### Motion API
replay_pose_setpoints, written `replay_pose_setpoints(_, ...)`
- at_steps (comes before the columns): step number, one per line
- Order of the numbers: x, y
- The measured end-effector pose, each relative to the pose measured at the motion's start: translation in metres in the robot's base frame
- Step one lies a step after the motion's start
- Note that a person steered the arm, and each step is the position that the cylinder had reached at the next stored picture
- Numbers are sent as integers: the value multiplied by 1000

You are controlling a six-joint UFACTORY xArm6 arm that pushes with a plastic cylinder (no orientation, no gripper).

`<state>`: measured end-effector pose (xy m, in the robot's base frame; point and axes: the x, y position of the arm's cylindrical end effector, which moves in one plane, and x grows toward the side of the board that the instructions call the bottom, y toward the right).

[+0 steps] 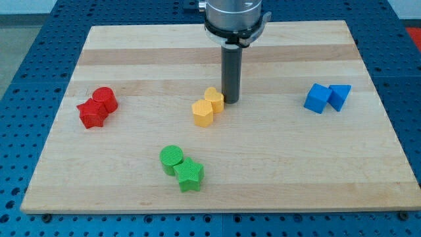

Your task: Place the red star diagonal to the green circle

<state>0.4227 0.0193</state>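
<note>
Sitting nearest the view's bottom edge of the wooden board [276,171], the green star [189,174] touches the green circle [172,158], which lies just up and to the view's left of it. Taking that green circle as the landmark: the yellow hexagon [203,112] and yellow heart [214,98] touch each other above it, slightly toward the view's right. The red star [91,113] lies well apart, up and toward the view's left, touching the red cylinder [105,99]. My tip [231,100], a bare rod with nothing to open or close, rests just beside the yellow heart's right side. Far to the right sit the blue cube [318,98] and blue triangle [340,96], touching.
</note>
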Motion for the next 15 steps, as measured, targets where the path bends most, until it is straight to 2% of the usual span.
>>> replay_pose_setpoints(1,-46,-7)
replay_pose_setpoints(2,-105,-49)
replay_pose_setpoints(3,-117,-106)
replay_pose_setpoints(5,11,-255)
replay_pose_setpoints(8,2,-255)
replay_pose_setpoints(9,-44,-275)
replay_pose_setpoints(10,-53,-323)
replay_pose_setpoints(11,-41,-324)
replay_pose_setpoints(14,86,-324)
replay_pose_setpoints(15,101,-324)
